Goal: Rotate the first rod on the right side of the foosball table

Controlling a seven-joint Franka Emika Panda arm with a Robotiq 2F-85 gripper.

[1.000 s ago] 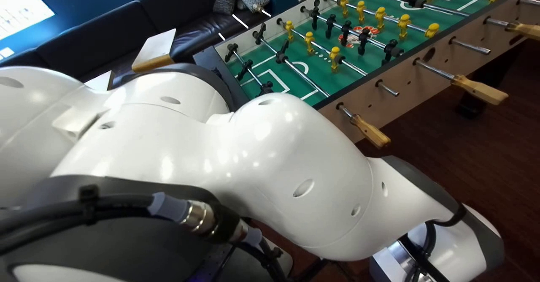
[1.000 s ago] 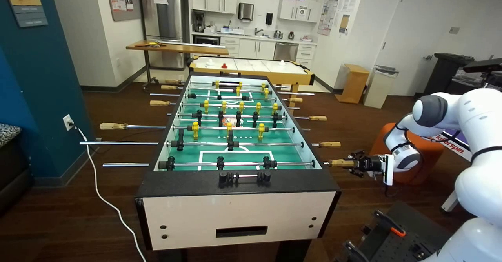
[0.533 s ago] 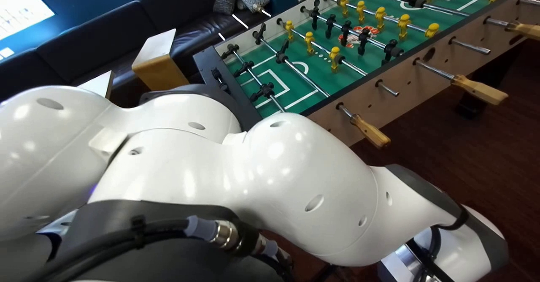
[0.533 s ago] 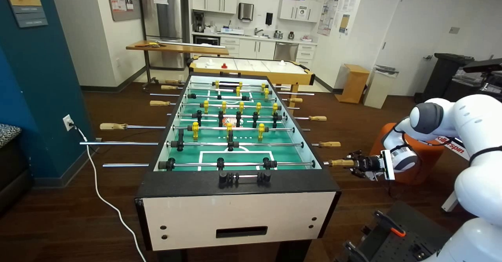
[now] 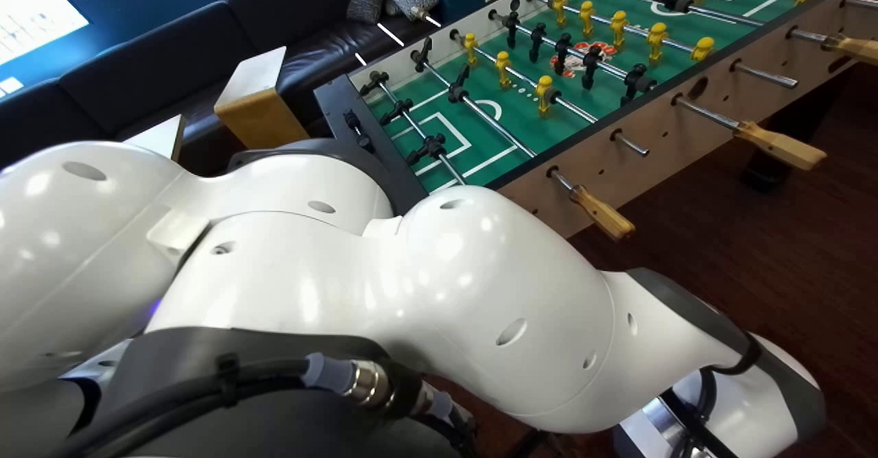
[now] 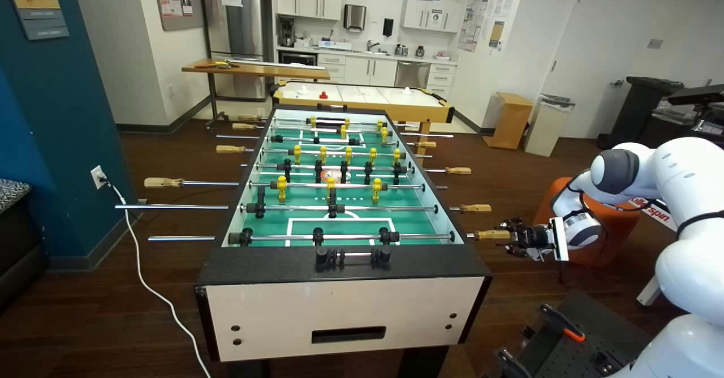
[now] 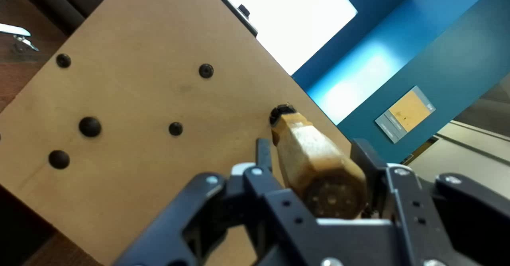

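The foosball table [image 6: 339, 304] has pale sides and a green pitch; it also shows in an exterior view [image 5: 658, 156] and its side fills the wrist view [image 7: 131, 98]. The first rod [image 6: 421, 236] carries black figures and ends in a tan wooden handle [image 6: 492, 235]. My gripper [image 6: 513, 235] is at the outer end of that handle. In the wrist view, the fingers [image 7: 312, 146] stand on both sides of the handle [image 7: 314, 150], with a gap at the left finger, so it is open around it. In an exterior view, the arm hides the handle and the gripper; part of the rod [image 5: 449, 168] shows.
The second rod's handle [image 6: 475, 208] is close beside the gripper; it also shows in an exterior view [image 5: 602, 214]. An orange seat [image 6: 616, 225] stands behind the arm. A dark platform with clamps [image 6: 588, 321] is below the arm. An air hockey table [image 6: 362, 92] stands beyond.
The arm has lowered and shifted slightly, mostly in the first half second. The first rod's black figures look tilted a little more in an exterior view. The gripper stays around the handle.
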